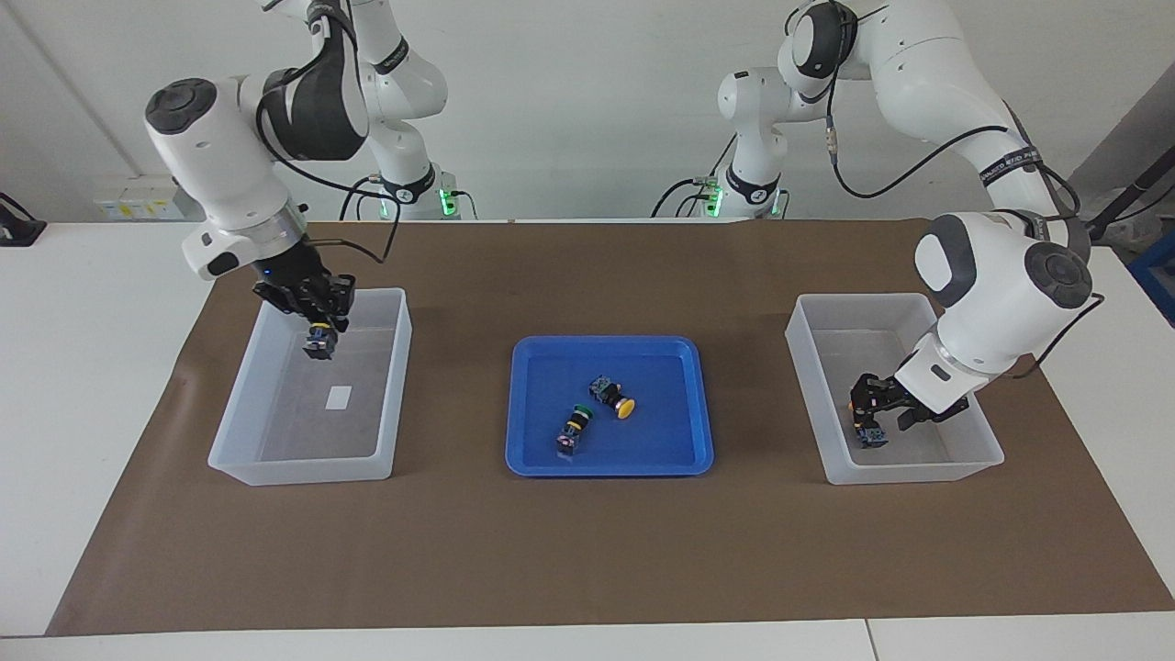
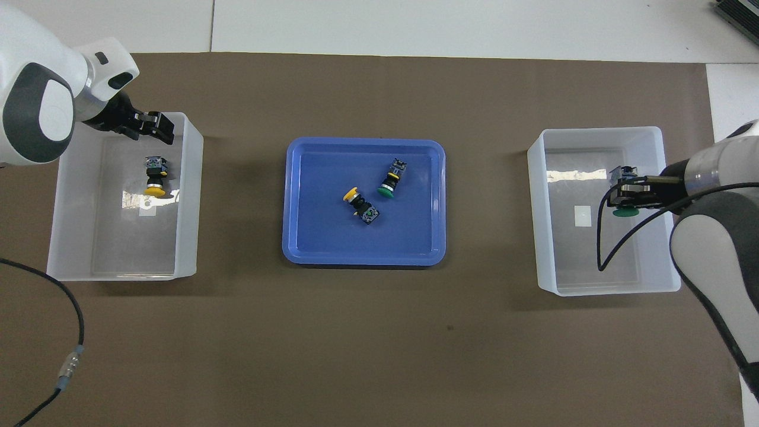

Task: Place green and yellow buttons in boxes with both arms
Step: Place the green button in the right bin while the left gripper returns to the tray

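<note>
My right gripper [image 1: 318,319] [image 2: 626,193] is shut on a green button [image 1: 319,338] [image 2: 624,211], which hangs over the inside of the box [image 1: 397,386] [image 2: 536,207] at the right arm's end. My left gripper [image 1: 881,404] [image 2: 151,123] is open well above a yellow button [image 1: 870,435] [image 2: 155,178] that lies loose on the floor of the box [image 1: 806,395] [image 2: 188,196] at the left arm's end. Another yellow button [image 1: 617,402] [image 2: 356,200] and another green button [image 1: 574,427] [image 2: 390,179] lie in the blue tray [image 1: 699,404] [image 2: 293,201].
The blue tray sits in the middle of a brown mat [image 1: 587,551], between the two boxes. A small white label [image 1: 340,397] [image 2: 584,215] lies on the floor of the box under my right gripper. A black cable [image 2: 65,332] trails over the mat near the left arm.
</note>
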`<action>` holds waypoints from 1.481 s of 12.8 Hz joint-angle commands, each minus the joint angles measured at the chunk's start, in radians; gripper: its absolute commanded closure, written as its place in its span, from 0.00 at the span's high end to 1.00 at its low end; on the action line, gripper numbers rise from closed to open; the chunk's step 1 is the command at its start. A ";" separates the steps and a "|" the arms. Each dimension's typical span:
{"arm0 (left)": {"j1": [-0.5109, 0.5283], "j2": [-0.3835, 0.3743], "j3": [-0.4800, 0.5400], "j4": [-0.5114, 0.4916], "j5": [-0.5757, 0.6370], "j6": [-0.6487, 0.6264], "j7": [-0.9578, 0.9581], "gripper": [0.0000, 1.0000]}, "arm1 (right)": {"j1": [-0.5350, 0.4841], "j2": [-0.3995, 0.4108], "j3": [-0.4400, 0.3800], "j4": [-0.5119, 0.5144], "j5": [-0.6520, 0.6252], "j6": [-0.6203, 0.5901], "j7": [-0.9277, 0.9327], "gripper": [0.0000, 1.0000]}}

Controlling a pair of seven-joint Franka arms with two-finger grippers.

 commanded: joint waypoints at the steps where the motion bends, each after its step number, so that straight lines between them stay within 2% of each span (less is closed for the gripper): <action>1: -0.073 0.015 0.012 0.061 0.018 -0.066 -0.121 0.69 | -0.035 0.056 0.015 -0.067 -0.010 0.110 -0.031 0.00; 3: -0.102 0.009 0.004 0.061 0.018 -0.070 -0.202 0.68 | -0.036 0.078 0.015 -0.151 -0.010 0.242 -0.031 0.00; 5: -0.169 0.006 0.007 0.058 0.020 -0.059 -0.328 0.68 | -0.036 0.104 0.017 -0.176 -0.010 0.286 -0.031 0.02; 6: -0.208 0.003 0.007 0.056 0.020 -0.056 -0.400 0.67 | -0.038 0.124 0.017 -0.181 -0.010 0.304 -0.031 0.04; 7: -0.246 0.003 0.007 0.053 0.020 -0.054 -0.480 0.67 | -0.039 0.141 0.017 -0.184 -0.008 0.330 -0.030 0.12; 8: -0.287 0.001 0.007 0.047 0.021 -0.047 -0.584 0.65 | -0.038 0.148 0.017 -0.190 -0.008 0.344 -0.028 0.26; 10: -0.361 -0.012 0.009 0.022 0.051 -0.027 -0.785 0.65 | -0.038 0.150 0.017 -0.190 -0.008 0.347 -0.022 0.95; 11: -0.386 -0.023 0.007 -0.002 0.051 -0.005 -0.869 0.65 | -0.038 0.150 0.015 -0.187 -0.008 0.345 -0.027 1.00; 14: -0.438 -0.032 0.007 -0.086 0.051 0.080 -1.061 0.65 | -0.027 0.112 0.015 -0.146 -0.008 0.313 -0.022 1.00; 17: -0.486 -0.043 0.007 -0.180 0.051 0.189 -1.210 0.66 | -0.024 0.057 0.017 -0.063 -0.010 0.217 -0.022 1.00; 19: -0.516 -0.049 0.007 -0.232 0.051 0.257 -1.296 0.66 | -0.024 0.028 0.015 0.033 -0.013 0.085 -0.020 1.00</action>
